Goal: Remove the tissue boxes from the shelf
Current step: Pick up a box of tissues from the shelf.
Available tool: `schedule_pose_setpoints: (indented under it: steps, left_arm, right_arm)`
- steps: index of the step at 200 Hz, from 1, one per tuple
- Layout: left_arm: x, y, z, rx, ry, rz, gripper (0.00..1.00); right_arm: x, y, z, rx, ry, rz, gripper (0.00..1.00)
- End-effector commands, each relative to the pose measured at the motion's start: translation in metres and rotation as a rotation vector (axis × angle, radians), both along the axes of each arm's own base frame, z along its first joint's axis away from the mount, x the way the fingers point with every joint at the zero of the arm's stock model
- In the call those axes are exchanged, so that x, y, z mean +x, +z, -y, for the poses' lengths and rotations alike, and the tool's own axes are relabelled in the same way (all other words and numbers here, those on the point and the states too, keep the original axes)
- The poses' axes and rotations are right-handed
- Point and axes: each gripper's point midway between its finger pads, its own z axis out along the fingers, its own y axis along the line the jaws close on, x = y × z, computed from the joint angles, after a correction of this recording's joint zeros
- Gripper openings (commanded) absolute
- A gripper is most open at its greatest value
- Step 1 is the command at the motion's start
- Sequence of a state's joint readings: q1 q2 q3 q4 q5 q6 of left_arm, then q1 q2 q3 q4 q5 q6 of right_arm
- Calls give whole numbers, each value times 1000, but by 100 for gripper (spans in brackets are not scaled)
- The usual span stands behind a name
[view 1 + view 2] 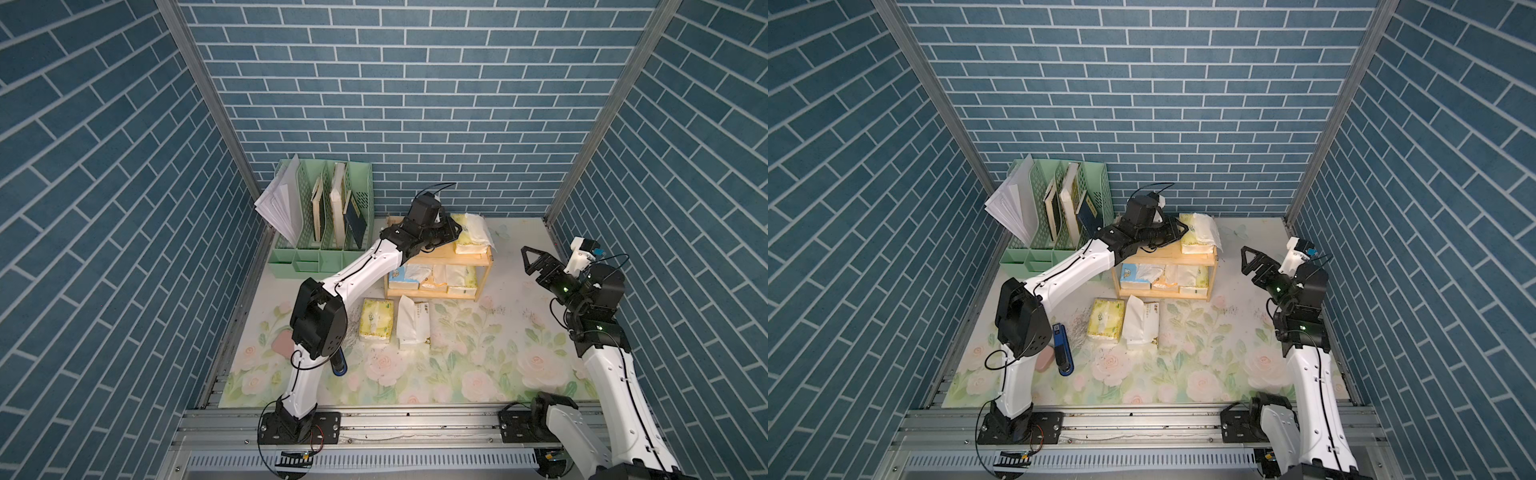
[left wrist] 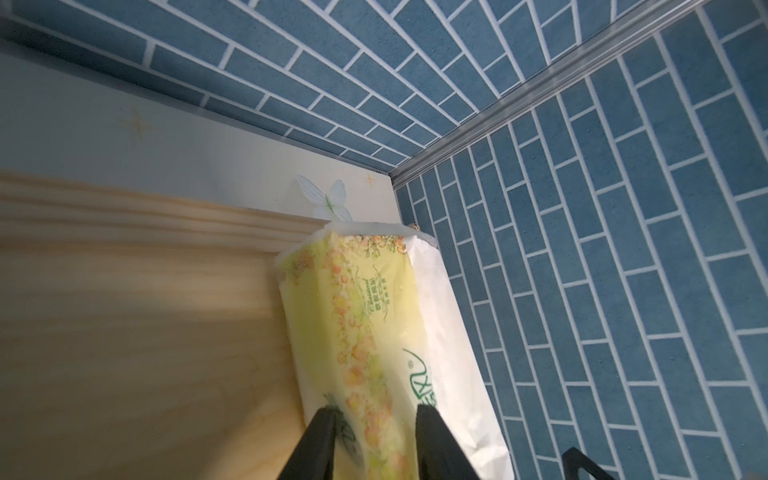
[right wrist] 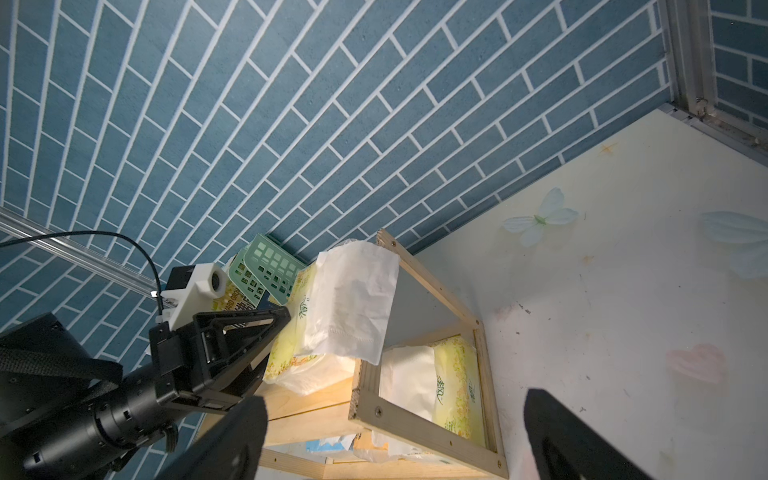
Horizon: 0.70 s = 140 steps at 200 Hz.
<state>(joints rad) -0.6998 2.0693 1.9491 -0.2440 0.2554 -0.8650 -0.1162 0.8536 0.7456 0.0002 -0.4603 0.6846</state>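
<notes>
- Left claw (image 2: 376,409) has its jaws drawn in on the near end of the yellow tissue pack (image 2: 361,316). There's a finger on either side and the wrap is pinched between them (how firm the bite is, I can't say).
- That pack lies at the right end of the top tier of the wooden shelf (image 1: 440,258), white tissue spilling over the edge.
- The step in hand, as I read it, is the grab on this top-tier pack. Next it needs a lift clear of the board's rim, then a carry forward to the surface (image 1: 478,353). It's a soft pack, so it may sag or slip.
- A second yellow pack (image 1: 376,322) and a white pack (image 1: 413,328) already lie on the surface before the shelf. The light blue pack (image 1: 401,277), peach pack (image 1: 434,285) and third yellow pack (image 1: 463,279) sit on the lower tier.
- Left arm (image 1: 365,266): elbow high, forearm stretched back, wrist roughly level, meeting the pack end-on.
- Right claw (image 1: 527,261) is spread wide and empty, aimed at the shelf but well apart from it.
</notes>
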Motion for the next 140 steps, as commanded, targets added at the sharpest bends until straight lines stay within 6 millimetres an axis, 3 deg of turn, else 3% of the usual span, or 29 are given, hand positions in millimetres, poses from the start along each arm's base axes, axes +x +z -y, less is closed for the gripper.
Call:
schedule_pose_setpoints:
  steps: [1, 65, 85, 140]
  left_arm:
    - [1, 3, 3, 4, -3, 13, 30]
    - [4, -9, 3, 27, 3, 3, 25]
    - [4, -12, 4, 33, 0, 3, 18]
    - [-3, 9, -5, 18, 1, 55, 0]
  right_arm:
    - [2, 11, -2, -2, 16, 33, 100]
    - [2, 14, -2, -11, 17, 38, 100]
    - [2, 13, -2, -14, 14, 35, 100]
    - [1, 13, -1, -19, 11, 37, 100]
